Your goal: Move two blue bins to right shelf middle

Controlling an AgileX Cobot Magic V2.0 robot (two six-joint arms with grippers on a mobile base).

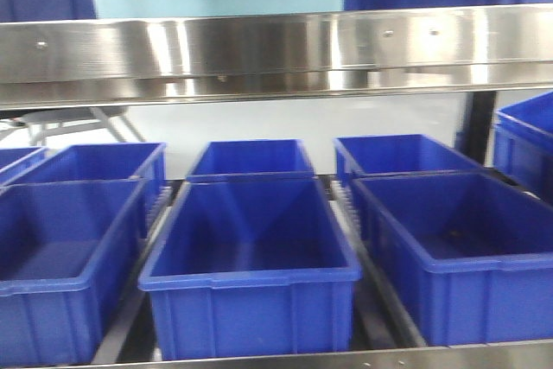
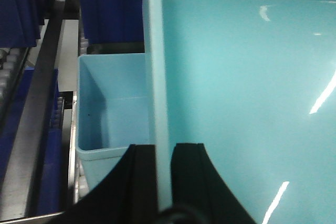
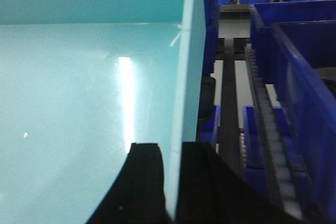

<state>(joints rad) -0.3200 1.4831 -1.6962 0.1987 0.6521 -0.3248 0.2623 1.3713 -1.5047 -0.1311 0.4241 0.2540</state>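
Black fingers [image 2: 139, 174] of the left pincer [image 2: 164, 153] are seen closest in the left wrist view, pressed onto one side wall of the pale cyan bin [image 2: 247, 103], with one finger outside the wall and one inside. The opposite side wall of the same bin is pinched in the same way by the right pincer [image 3: 170, 156], and the bin's smooth interior fills the space to the left of that wall. From the front, this bin is seen only as a pale panel above the steel beam [image 1: 276, 49] of the bench [image 1: 484, 353], between dark shapes at the upper corners. A second pale bin [image 2: 113, 114], lying lower and just beside the gripped wall, is shown in the left wrist view; its open top is turned toward the camera. Below the beam, dark blue bins [image 1: 251, 239] are ranged in rows on the bench, with roller tracks [image 3: 273, 129] running between them. Whether the writing on any bin can be read cannot be told from these views
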